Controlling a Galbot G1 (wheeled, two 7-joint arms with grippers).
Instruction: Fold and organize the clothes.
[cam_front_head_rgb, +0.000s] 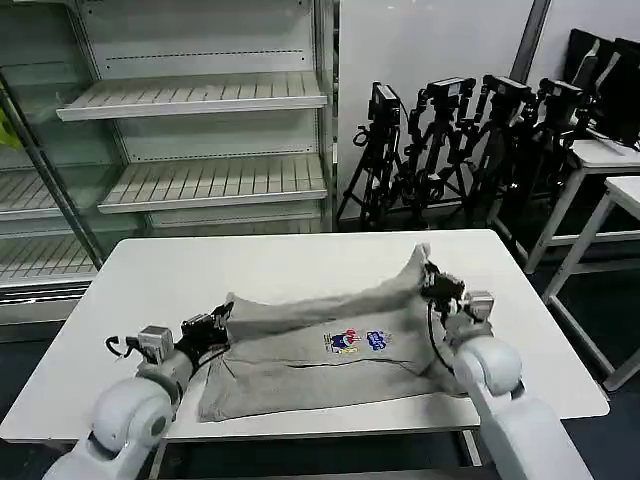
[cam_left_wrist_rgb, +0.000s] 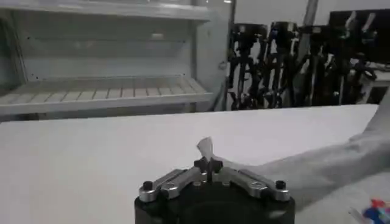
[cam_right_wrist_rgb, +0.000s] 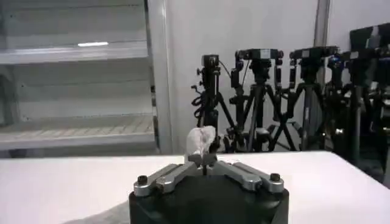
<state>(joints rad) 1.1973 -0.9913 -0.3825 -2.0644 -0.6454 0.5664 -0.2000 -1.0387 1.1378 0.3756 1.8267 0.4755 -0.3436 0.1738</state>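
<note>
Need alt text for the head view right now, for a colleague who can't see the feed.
Both hands pinch a light grey T-shirt on a white table: the left hand holds one corner up, the right hand lifts the other into a peak. Its chest print faces up; empty shelves and tripods stand behind.

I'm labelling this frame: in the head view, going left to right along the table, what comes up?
Left gripper shut on the shirt's edge → T-shirt → its chest print → right gripper pinching a raised corner.
</note>
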